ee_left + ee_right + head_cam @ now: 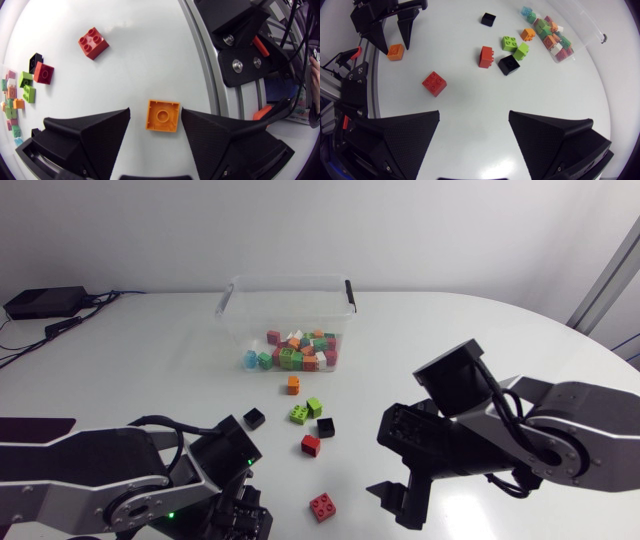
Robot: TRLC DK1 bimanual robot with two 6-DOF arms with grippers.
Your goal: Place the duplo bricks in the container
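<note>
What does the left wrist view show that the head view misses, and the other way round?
Only the left wrist view shows an orange brick lying studs-down between the fingers of the open left gripper. Only the head view shows the right gripper and the rim of the clear container. Both show the red four-stud brick and the green bricks.

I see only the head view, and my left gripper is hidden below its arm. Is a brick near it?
Observer: Yes. The left wrist view shows an orange brick on the table, between the open fingers of the left gripper.
Operator: How does it lie?
Observer: Upside down, with its hollow underside facing up.
Operator: Does the right gripper hold anything?
Observer: No. The right wrist view shows the right gripper open, with nothing between its fingers.
</note>
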